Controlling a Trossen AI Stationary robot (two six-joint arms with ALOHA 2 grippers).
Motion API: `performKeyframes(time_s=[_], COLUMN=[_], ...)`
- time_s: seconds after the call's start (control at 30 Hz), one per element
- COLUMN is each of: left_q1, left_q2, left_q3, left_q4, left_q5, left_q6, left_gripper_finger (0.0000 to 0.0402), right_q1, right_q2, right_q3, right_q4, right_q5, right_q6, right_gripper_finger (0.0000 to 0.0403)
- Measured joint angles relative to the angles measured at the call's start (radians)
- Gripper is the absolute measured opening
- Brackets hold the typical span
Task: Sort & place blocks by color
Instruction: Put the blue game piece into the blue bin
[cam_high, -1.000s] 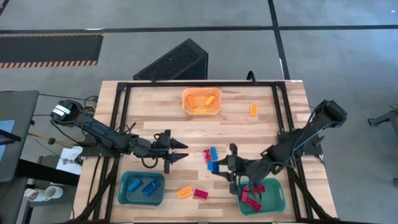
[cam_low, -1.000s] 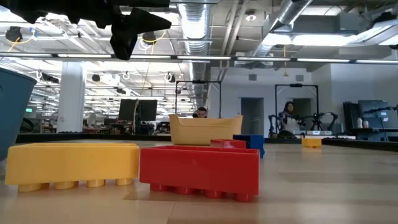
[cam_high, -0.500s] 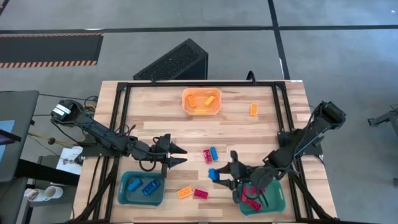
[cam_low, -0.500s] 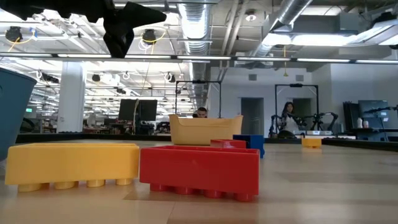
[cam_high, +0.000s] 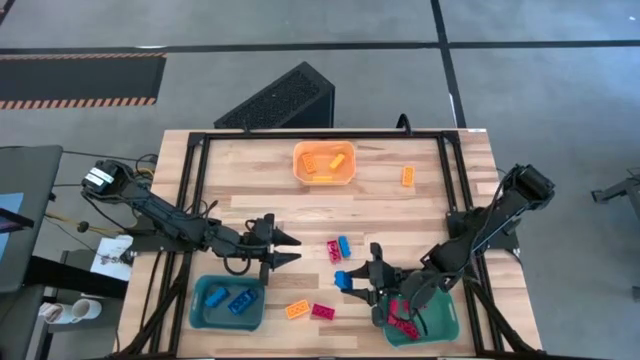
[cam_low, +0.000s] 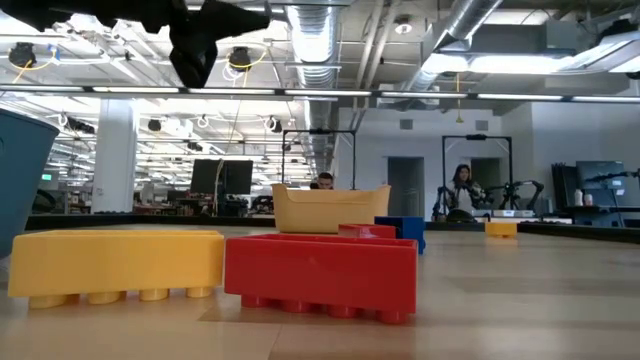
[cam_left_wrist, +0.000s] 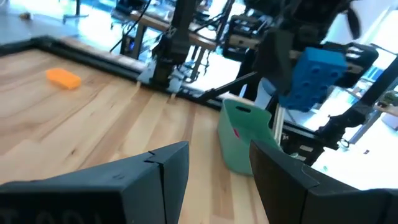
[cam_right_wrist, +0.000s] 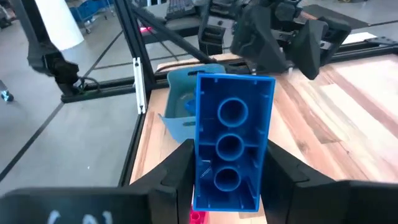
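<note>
High view gives you the best count. The orange bin (cam_high: 324, 163) at the far side holds three orange blocks. The left teal bin (cam_high: 228, 302) holds two blue blocks, and the right teal bin (cam_high: 420, 315) holds red ones, though the right arm covers part of it, so you may not get an exact count there.

Your right tool (cam_high: 352, 280) is clamped on a blue block (cam_high: 343, 279), lifted above the surface just beside the right teal bin; the right wrist view shows the block (cam_right_wrist: 231, 142) pinched between the two fingers, hollow underside facing the camera. That block belongs in the left teal bin, well apart from where you hold it.

Your left tool (cam_high: 288, 246) hangs over the middle of the surface with its fingers partly spread and nothing between them.

Still loose on the surface: a red block (cam_high: 332, 249) and a blue one (cam_high: 343, 245) touching near the centre, an orange block (cam_high: 297, 309) and a red one (cam_high: 322, 311) between the two teal bins, and a lone orange block (cam_high: 407, 176) near the orange bin. By that count you look somewhat past halfway, with five loose blocks plus the one in hand.
</note>
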Motion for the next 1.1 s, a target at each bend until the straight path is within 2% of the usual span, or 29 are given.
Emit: performKeyframes(time_s=[0.27, 0.63, 0.77, 0.97, 1.1], left_q1=[-0.01, -0.047, -0.066, -0.106, -0.112], left_q2=[0.0, 0.0, 0.0, 0.0, 0.0], left_q3=[0.0, 0.0, 0.0, 0.0, 0.0], left_q4=[0.11, 0.146, 0.177, 0.223, 0.224], left_q5=[0.105, 0.105, 0.104, 0.102, 0.057], left_q6=[0.096, 0.167, 0.24, 0.302, 0.299], left_gripper_finger=[0.0155, 0.0155, 0.0159, 0.0188, 0.0224], right_q1=[-0.039, -0.092, -0.108, -0.129, -0.138], right_q2=[0.055, 0.12, 0.138, 0.143, 0.143], right_q3=[0.007, 0.003, 0.001, 0.001, 0.001], right_q4=[0.068, 0.158, 0.179, 0.189, 0.195], right_q5=[0.014, -0.038, -0.069, -0.115, -0.118], right_q6=[0.0, -0.016, -0.018, -0.018, -0.018], right_gripper_finger=[0.0149, 0.0149, 0.0157, 0.0151, 0.015])
